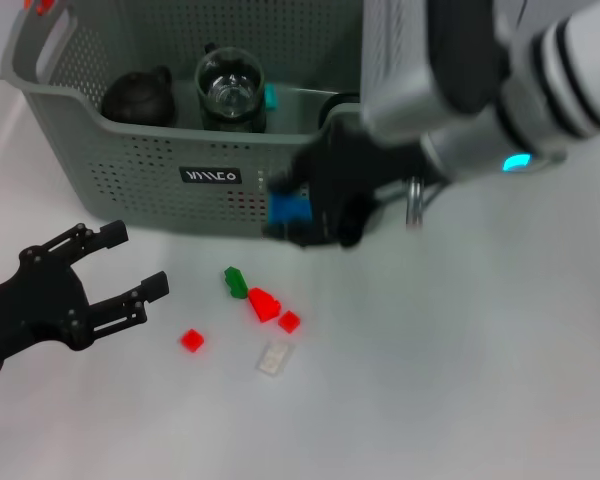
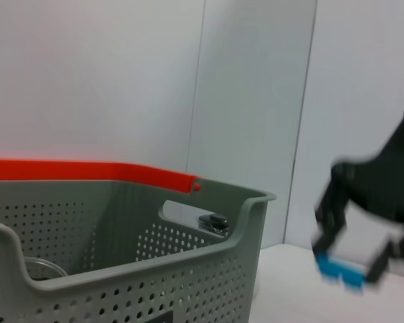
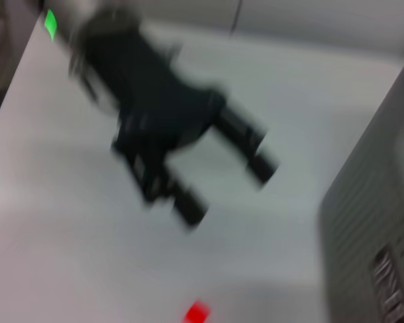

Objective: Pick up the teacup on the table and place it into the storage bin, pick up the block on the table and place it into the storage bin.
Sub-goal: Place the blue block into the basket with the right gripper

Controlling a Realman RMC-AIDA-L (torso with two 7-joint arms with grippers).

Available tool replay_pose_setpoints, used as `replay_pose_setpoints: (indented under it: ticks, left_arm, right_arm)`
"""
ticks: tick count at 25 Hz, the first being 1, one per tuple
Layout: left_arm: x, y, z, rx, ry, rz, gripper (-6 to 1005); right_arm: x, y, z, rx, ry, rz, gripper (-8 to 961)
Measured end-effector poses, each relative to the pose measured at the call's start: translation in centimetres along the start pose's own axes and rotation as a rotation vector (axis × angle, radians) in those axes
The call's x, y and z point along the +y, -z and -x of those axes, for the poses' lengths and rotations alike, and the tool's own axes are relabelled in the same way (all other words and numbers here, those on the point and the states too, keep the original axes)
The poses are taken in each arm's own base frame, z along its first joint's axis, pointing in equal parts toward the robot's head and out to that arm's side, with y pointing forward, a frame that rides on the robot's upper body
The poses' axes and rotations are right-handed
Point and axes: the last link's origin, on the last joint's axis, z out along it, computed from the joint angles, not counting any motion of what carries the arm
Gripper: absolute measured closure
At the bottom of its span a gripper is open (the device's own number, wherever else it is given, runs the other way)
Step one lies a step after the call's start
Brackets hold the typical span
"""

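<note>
Carrying a blue block (image 1: 288,209) in the closed right pincer (image 1: 298,215), lifted off the worktop (image 1: 460,380) just in front of the storage bin (image 1: 140,170), its long axis lying roughly level and along the bin's front wall. Judging 1 step as likely done, with a glass cup (image 1: 230,88) sitting inside the bin already, and the block not yet dropped in. Resting the left pincer (image 1: 130,265) low over the worktop, open and empty, near 5 small loose blocks (image 1: 263,303).

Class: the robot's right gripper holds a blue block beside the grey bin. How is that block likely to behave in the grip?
The blue block looks rigid and flat-faced, so the right gripper probably pinches it without squashing. Its small size suggests lightness. Released over the storage bin, it would likely drop rather than roll.
</note>
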Motion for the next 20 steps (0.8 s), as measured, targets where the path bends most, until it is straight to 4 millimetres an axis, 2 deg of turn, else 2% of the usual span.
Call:
replay_pose_setpoints:
  ticks: [4, 8, 13, 20]
  left_arm:
    - [0.1, 0.0, 0.1, 0.004, 0.000, -0.002, 155]
    - [0.1, -0.4, 0.1, 0.006, 0.001, 0.005, 155]
    - [0.2, -0.5, 0.0, 0.010, 0.002, 0.009, 155]
    - [0.2, -0.6, -0.1, 0.015, 0.002, 0.013, 155]
  right_arm:
    - [-1.6, 3.0, 2.8, -0.133, 0.010, -0.072, 537]
    - [-5.1, 5.3, 4.6, -0.252, -0.051, -0.174, 538]
    - [-9.2, 5.3, 4.2, -0.303, -0.168, -0.250, 538]
    - [-11.3, 4.2, 2.3, -0.267, -0.226, -0.304, 528]
